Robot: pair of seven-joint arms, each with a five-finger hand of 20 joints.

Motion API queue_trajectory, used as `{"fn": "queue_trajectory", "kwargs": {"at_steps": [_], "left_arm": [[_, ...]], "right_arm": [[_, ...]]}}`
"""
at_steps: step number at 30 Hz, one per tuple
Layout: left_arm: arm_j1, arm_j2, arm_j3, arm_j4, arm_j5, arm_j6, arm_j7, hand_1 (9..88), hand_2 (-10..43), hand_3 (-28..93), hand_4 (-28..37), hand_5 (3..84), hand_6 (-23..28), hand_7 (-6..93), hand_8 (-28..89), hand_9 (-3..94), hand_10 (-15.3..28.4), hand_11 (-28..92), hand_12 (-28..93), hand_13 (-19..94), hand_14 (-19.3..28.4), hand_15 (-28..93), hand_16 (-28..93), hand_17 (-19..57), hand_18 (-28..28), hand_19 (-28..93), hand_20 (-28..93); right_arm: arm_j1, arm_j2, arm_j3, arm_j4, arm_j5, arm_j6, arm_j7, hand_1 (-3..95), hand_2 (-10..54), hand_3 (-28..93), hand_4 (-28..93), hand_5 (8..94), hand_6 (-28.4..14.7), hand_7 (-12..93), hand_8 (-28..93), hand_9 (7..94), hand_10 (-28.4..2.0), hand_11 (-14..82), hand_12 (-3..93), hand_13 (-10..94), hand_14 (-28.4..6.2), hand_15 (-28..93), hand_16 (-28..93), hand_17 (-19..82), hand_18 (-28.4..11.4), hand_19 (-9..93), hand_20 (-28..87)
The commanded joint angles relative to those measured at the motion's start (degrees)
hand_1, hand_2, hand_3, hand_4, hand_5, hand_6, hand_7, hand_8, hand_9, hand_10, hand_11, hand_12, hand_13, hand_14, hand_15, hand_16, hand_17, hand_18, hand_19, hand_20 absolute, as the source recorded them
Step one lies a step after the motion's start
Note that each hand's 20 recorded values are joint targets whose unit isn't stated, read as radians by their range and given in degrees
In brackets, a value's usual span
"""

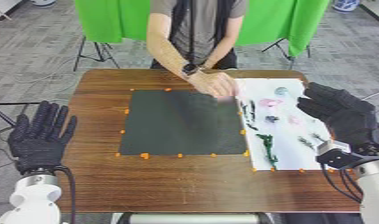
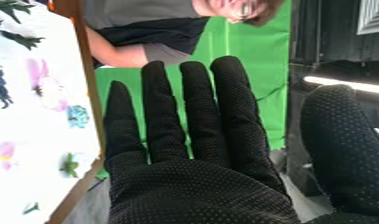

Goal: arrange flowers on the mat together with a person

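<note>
Your landmark is the dark grey rectangular mat [image 1: 159,130], flat on the brown wooden table [image 1: 159,187] w/ small orange marks [image 1: 145,156] around it, prob. there to fix its pos. Just right of the mat lies the white rectangular sheet [image 1: 296,160], prob. the supply area, set there b/c your right arm works that side.

The flowers are on it: pink bloom [image 1: 270,102], pale blue bloom [image 1: 281,91], dark blue bloom [image 1: 272,119], plus the long green leafy stem [image 1: 267,146] nearest you. They lie spaced apart, which should help you pinch one w/o dragging its neighbour.

The person's bare hand [image 1: 214,84] is at the mat's far right corner; can't tell if it holds anything. Your black-gloved right hand [image 1: 341,112] is right of the mat, by the sheet's outer edge, fingers straight, thumb apart, nothing gripped, prob. to give the person room. Your black-gloved left hand [image 1: 41,142] is left of the mat, also open, holding nothing, prob. out of the way. Next, prob. let that corner free up, then go for a bloom, gently, b/c petals may crush.
</note>
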Motion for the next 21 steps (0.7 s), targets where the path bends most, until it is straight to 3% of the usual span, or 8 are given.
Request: {"fn": "queue_trajectory", "kwargs": {"at_steps": [1, 4, 8, 13, 15, 17, 19, 21], "left_arm": [[0.3, -0.43, 0.41, 0.33, -0.73, -0.53, 0.22, 29.8, 13.6, 75, -28.3, 51.1, 8.4, 14.5, -11, 44.9, 13.8, 19, 7, 33, 14.6, 28, -7, -5.7, 15.3, 39, 9], [0.4, -0.53, 0.53, 0.28, -0.46, -0.5, -0.16, 29.8, 13.7, 75, -28.3, 51.2, 8.4, 14.5, -11, 45.0, 13.9, 19, 7, 33, 14.6, 28, -7, -5.7, 15.3, 39, 9], [0.7, -0.68, 0.38, 0.63, 1.34, -2.17, -0.57, 29.9, 13.9, 75, -28.3, 51.2, 8.3, 14.4, -11, 45.0, 13.9, 19, 7, 33, 14.6, 28, -7, -5.7, 15.2, 39, 9], [0.4, -0.76, 0.93, 0.82, 0.67, -2.0, -0.55, 29.5, 14.0, 74, -28.3, 50.7, 8.2, 14.3, -11, 44.7, 13.8, 19, 7, 33, 14.5, 28, -7, -5.7, 15.2, 39, 10], [0.5, -0.7, 0.9, 0.77, 0.68, -2.32, -0.45, 29.3, 13.9, 74, -28.3, 50.6, 8.2, 14.2, -11, 44.7, 13.8, 19, 7, 33, 14.5, 28, -7, -5.7, 15.1, 39, 9], [0.5, -0.66, 0.85, 1.14, 1.82, -3.6, -1.02, 29.2, 13.9, 74, -28.3, 50.6, 8.2, 14.2, -11, 44.6, 13.8, 19, 7, 33, 14.5, 28, -7, -5.7, 15.2, 39, 10], [0.7, -0.85, 0.63, 1.28, 1.83, -4.91, -1.08, 28.7, 14.2, 74, -28.3, 50.2, 8.1, 13.9, -11, 44.4, 13.8, 18, 7, 33, 14.5, 28, -7, -5.8, 15.1, 38, 9], [0.3, -0.98, 0.89, 1.38, 1.59, -4.81, -0.97, 27.8, 14.8, 73, -28.3, 49.5, 7.9, 13.6, -11, 43.9, 13.6, 18, 7, 33, 14.4, 27, -7, -5.8, 15.1, 38, 9]], "right_arm": [[1.8, 1.6, -3.9, 0.1, 2.9, 4.8, -0.5, 15.4, 13.2, 81, -25, 52.9, -2.5, 14, -12, 50.2, -11.5, 6.2, 10.0, 41, -13.5, 14, 11, 16, -13.4, 22, 11], [-0.4, -0.3, -0.6, -0.2, 2.5, 1.4, -0.6, 15.3, 13.2, 81, -25, 52.9, -2.5, 14, -12, 50.2, -11.6, 6.2, 9.9, 41, -13.5, 14, 11, 16, -13.4, 22, 11], [-2.4, -2.3, 1.5, -0.5, 4.1, -0.7, -0.1, 15.3, 13.2, 81, -25, 52.9, -2.5, 14, -12, 50.3, -11.5, 6.3, 10.0, 41, -13.4, 14, 11, 16, -13.4, 22, 12], [-3.6, -4.4, 3.3, -0.5, 4.2, -3.5, 0.3, 15.3, 13.3, 81, -25, 53.1, -2.4, 15, -12, 50.6, -11.5, 6.3, 10.0, 41, -13.3, 14, 11, 16, -13.4, 22, 12], [-2.8, -3.9, 1.9, -0.6, 4.5, -2.6, 0.4, 15.2, 13.3, 81, -25, 53.1, -2.3, 15, -12, 50.7, -11.5, 6.3, 10.0, 41, -13.3, 14, 11, 16, -13.4, 22, 12], [-1.8, -3.0, -0.3, -0.9, 6.1, -0.2, 0.5, 15.3, 13.3, 81, -25, 53.1, -2.3, 15, -12, 50.7, -11.5, 6.4, 10.1, 42, -13.3, 14, 11, 16, -13.5, 22, 12], [0.0, -2.2, -3.0, -0.6, 6.6, 1.4, 1.0, 15.3, 13.3, 81, -25, 53.1, -2.4, 15, -12, 50.7, -11.5, 6.3, 10.1, 42, -13.3, 14, 11, 15, -13.8, 23, 12], [0.6, -2.0, -4.2, -0.4, 6.1, 1.9, 1.1, 15.3, 13.4, 81, -25, 53.2, -2.4, 15, -12, 50.7, -11.5, 6.3, 10.1, 42, -13.2, 14, 11, 15, -13.9, 23, 12]]}}
